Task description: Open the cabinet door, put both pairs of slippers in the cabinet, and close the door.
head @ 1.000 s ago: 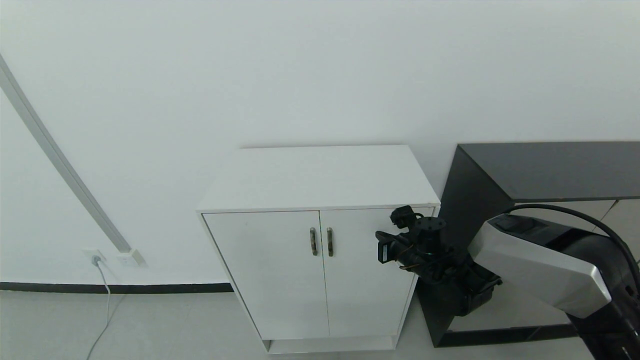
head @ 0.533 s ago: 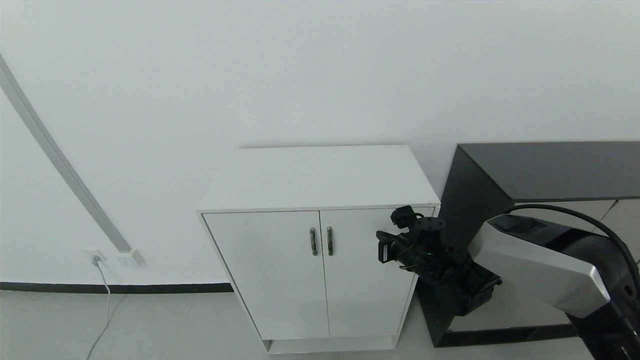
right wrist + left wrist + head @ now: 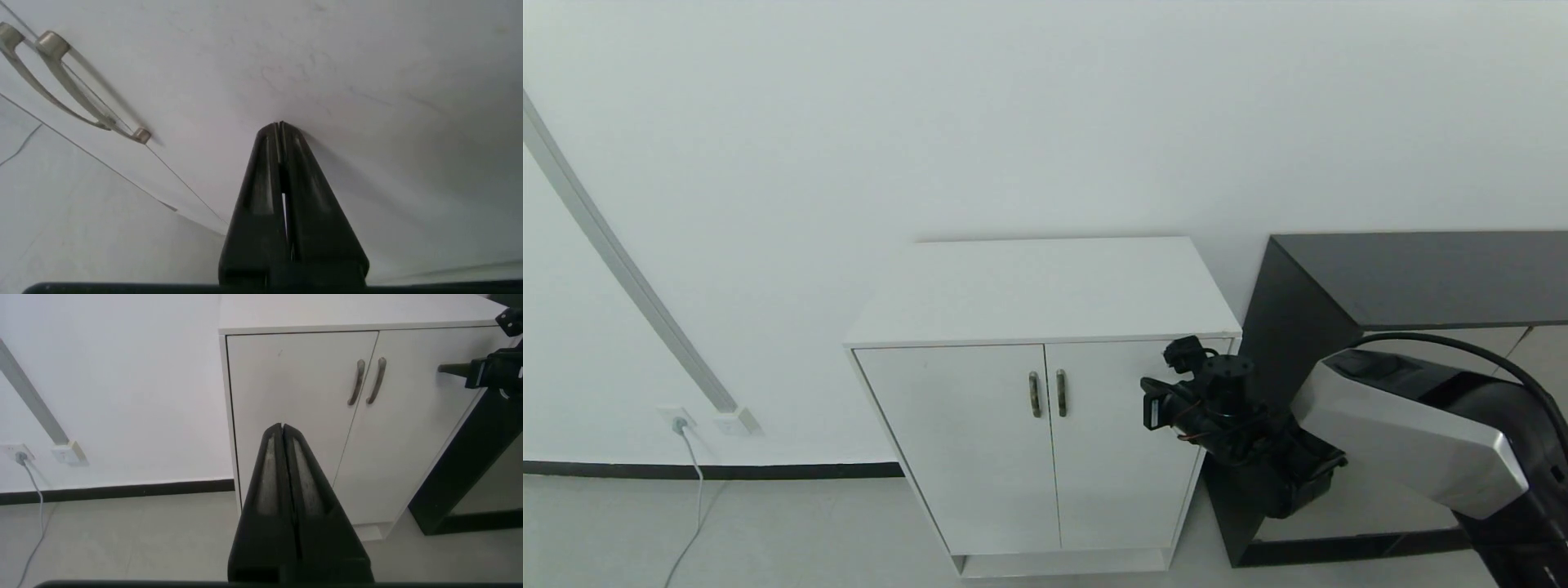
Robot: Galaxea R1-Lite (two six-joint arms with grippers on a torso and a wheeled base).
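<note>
The cabinet (image 3: 1045,286) is finished in plain white, with its two handles (image 3: 1034,394) in dull silver-grey. At its 3 o'clock, a second unit (image 3: 1421,273) is coloured black. The left gripper (image 3: 283,433) and right gripper (image 3: 280,131) are likewise black.

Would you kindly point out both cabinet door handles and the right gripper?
left handle (image 3: 1034,394), head view, bar's middle.
right handle (image 3: 1061,394), head view, bar's middle.
right gripper (image 3: 281,129), right wrist view, between shut fingertips.

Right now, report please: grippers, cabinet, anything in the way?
Both grippers shut: right gripper near the right door, left gripper well back. Cabinet closed, handles untouched. Dark unit close beside it.
</note>
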